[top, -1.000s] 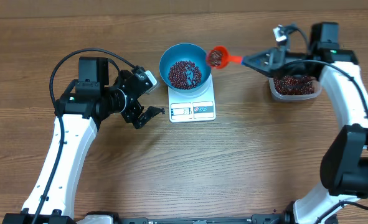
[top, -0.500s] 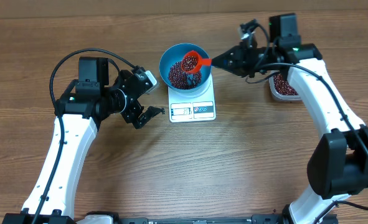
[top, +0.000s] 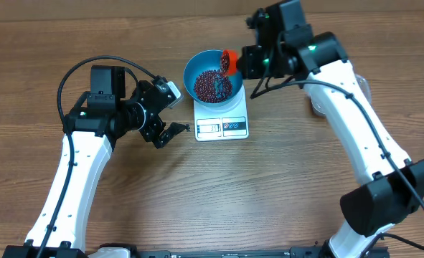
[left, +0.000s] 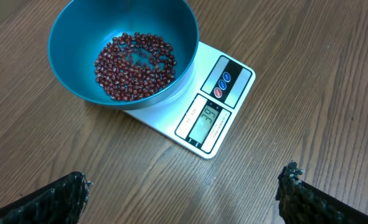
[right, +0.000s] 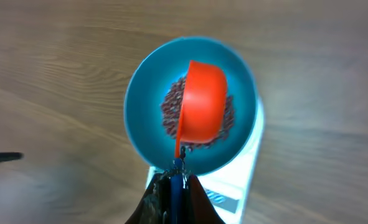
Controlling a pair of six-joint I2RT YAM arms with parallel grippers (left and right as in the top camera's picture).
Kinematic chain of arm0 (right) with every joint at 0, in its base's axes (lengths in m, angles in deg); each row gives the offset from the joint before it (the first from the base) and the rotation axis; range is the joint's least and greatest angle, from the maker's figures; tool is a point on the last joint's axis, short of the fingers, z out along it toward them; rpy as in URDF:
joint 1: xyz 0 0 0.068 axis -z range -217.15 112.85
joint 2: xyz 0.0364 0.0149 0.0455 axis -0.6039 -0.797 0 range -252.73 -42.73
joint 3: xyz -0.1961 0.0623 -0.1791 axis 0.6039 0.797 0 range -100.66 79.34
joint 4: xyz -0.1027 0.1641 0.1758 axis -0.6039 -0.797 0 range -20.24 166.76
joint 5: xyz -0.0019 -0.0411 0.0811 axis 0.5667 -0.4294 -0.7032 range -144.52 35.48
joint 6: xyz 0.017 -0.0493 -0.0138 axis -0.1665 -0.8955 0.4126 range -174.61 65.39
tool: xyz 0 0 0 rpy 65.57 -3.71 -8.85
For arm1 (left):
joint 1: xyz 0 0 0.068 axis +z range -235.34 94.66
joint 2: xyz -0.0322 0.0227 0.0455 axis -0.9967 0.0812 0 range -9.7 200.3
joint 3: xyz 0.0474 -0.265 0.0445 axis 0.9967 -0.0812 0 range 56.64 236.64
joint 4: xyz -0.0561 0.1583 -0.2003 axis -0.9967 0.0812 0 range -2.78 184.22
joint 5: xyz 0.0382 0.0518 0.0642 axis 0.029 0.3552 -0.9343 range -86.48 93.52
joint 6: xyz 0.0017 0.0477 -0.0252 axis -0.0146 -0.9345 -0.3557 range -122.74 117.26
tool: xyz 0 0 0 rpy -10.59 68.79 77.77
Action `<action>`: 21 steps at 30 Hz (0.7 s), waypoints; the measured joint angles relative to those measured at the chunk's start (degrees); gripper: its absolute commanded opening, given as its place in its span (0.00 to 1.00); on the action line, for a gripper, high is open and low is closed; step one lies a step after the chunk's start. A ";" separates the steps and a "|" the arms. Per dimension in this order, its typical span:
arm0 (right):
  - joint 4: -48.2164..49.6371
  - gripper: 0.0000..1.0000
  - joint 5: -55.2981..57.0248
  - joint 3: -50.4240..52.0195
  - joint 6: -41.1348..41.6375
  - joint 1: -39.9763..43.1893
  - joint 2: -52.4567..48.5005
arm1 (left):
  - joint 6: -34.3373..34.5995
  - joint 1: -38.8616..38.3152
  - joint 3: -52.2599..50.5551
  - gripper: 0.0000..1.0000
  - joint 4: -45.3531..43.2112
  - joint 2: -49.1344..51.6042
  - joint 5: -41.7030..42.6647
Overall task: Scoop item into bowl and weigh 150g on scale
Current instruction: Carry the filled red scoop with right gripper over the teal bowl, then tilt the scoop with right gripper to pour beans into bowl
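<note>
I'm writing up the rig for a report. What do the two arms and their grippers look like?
Both match: the left arm and right arm have smooth white links between black joint housings. A thin black cable loops beside the left arm. The left gripper is black, its fingers dark and rough-textured. The right gripper looks dark too, though blurred.

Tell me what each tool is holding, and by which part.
Right tool: shut on the orange scoop at its handle end, cup tipped over the blue bowl. Left tool: open, holding nothing.
</note>
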 measured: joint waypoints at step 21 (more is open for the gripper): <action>-0.61 0.04 25.53 -0.48 -16.41 -11.10 -0.02 | 0.00 0.00 0.00 1.00 0.00 0.00 0.00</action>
